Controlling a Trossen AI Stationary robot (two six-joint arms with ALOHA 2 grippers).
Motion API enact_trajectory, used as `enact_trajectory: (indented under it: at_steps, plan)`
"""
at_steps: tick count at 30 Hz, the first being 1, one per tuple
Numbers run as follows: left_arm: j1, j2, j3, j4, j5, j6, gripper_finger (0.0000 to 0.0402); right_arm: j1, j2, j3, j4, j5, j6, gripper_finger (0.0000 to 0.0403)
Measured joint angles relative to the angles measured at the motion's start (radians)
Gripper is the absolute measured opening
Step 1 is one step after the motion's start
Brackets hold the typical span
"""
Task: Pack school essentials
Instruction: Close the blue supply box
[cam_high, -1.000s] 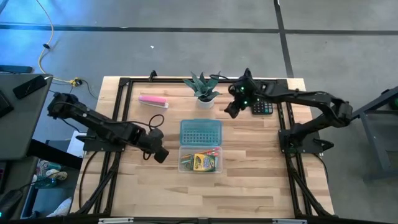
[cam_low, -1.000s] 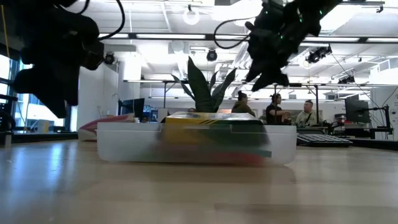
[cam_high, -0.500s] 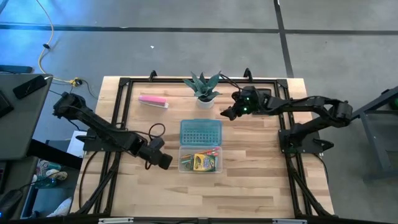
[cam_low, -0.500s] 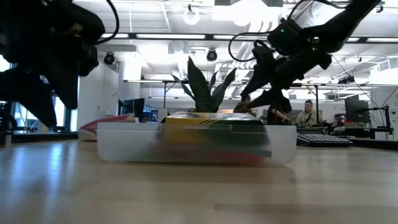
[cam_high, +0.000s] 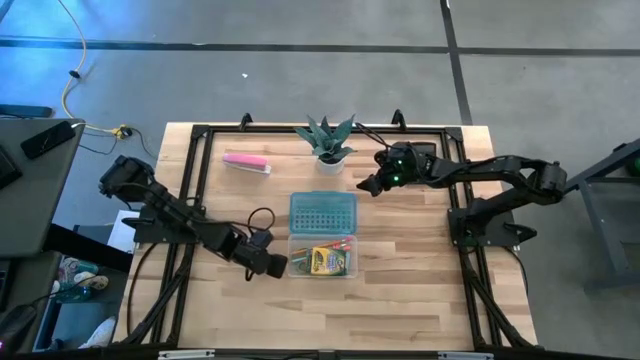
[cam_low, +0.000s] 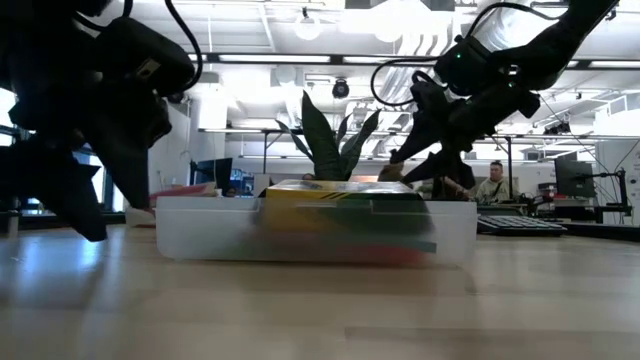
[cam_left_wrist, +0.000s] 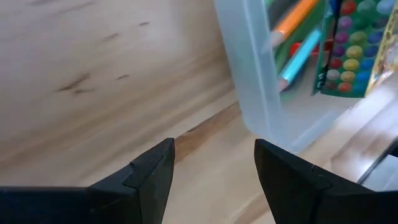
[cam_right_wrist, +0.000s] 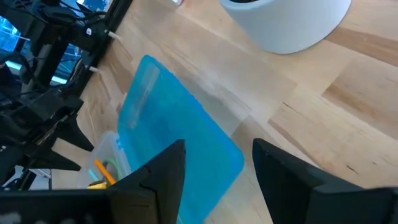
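A clear plastic box (cam_high: 322, 260) stands mid-table and holds the yellow-green crayon box (cam_left_wrist: 357, 43), an orange pencil (cam_left_wrist: 295, 15), a teal pencil (cam_left_wrist: 298, 59) and a red pen (cam_left_wrist: 297, 48). Its blue lid (cam_high: 322, 212) lies flat on the table just beyond the box's far side. My left gripper (cam_high: 278, 265) hangs open, low over bare wood beside the box's left wall (cam_left_wrist: 255, 81), with nothing between its fingers (cam_left_wrist: 214, 146). My right gripper (cam_high: 366, 186) stands open above the table, right of the plant pot, and points toward the lid (cam_right_wrist: 180, 137).
A plant in a white pot (cam_high: 328, 150) stands at the far middle, close to my right gripper. A long pink bar (cam_high: 246, 162) lies at the far left. A black calculator (cam_low: 520, 225) lies at the right. Black frame rails (cam_high: 195, 180) run along the table's sides.
My left gripper has gone down and toward the table's right and near edges, up to the box's left wall, rolling as it went. My right gripper has sunk toward the table beside the pot and tipped more level. Neither has changed its opening.
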Motion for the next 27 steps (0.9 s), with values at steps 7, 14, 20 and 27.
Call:
enact_trajectory:
  at_steps: [7,14,20,27]
  plan:
    - [0.000,0.035,0.000,0.054,-0.003,0.000,0.0211,0.000,0.044,0.000,0.020,0.006,-0.010,0.0227]
    - [0.000,0.048,0.000,0.090,-0.004,0.000,0.0211,0.000,0.157,-0.001,0.123,-0.030,0.025,0.0245]
    - [0.000,0.047,0.000,0.098,-0.019,-0.009,0.0211,-0.002,0.245,0.000,0.231,-0.114,0.067,0.0245]
    - [0.000,0.047,0.000,0.098,-0.026,-0.017,0.0211,-0.002,0.347,0.000,0.321,-0.179,0.109,0.0245]
